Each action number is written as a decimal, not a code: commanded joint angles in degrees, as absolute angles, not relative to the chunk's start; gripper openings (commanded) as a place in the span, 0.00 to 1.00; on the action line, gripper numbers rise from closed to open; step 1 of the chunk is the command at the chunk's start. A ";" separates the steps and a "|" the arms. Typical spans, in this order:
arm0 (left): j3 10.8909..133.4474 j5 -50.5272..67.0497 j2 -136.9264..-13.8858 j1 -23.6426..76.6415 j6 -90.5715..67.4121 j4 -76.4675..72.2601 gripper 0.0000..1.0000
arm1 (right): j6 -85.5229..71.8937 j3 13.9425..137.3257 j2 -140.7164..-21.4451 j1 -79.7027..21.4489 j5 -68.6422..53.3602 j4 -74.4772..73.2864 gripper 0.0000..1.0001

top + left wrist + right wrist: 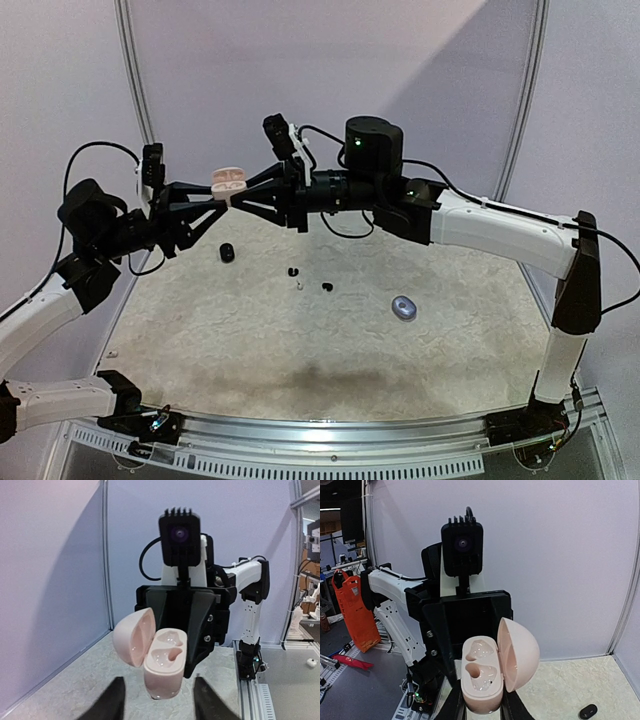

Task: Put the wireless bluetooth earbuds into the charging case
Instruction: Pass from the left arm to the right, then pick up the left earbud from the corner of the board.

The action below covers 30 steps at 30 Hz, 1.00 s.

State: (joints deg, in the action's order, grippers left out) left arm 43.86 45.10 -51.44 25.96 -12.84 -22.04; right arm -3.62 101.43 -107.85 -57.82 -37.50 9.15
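An open pink charging case (229, 181) is held in the air above the back of the table, lid swung back, both pockets empty. My right gripper (240, 196) is shut on its lower body; in the right wrist view the fingers press both sides of the case (481, 680). My left gripper (205, 206) faces it from the left, open, its fingers (116, 700) spread wide on either side of the case (164, 665) without touching it. Tiny earbuds lie on the table: a black one (292, 270), a whitish one (298, 284) and another black one (326, 288).
A small black oval piece (227, 252) lies on the table below the grippers and also shows in the right wrist view (588, 711). A closed silver-grey pebble-like case (404, 306) lies right of centre. A metal rail (330, 435) runs along the table's near edge.
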 commanded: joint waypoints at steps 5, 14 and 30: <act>46.01 37.27 -49.79 25.71 0.49 -2.55 0.85 | -2.17 95.81 -104.01 -57.67 -26.04 11.76 0.00; 52.39 31.30 -49.48 25.43 12.36 23.50 0.94 | -1.76 93.20 -102.61 -56.84 -23.40 14.35 0.00; 71.80 7.82 -74.04 10.15 47.50 79.52 0.88 | -0.63 88.32 -101.22 -54.42 -23.12 17.36 0.00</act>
State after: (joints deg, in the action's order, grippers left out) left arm 68.62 20.82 -64.53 18.22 35.75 60.20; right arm -1.87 90.17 -103.83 -54.70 -23.81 16.14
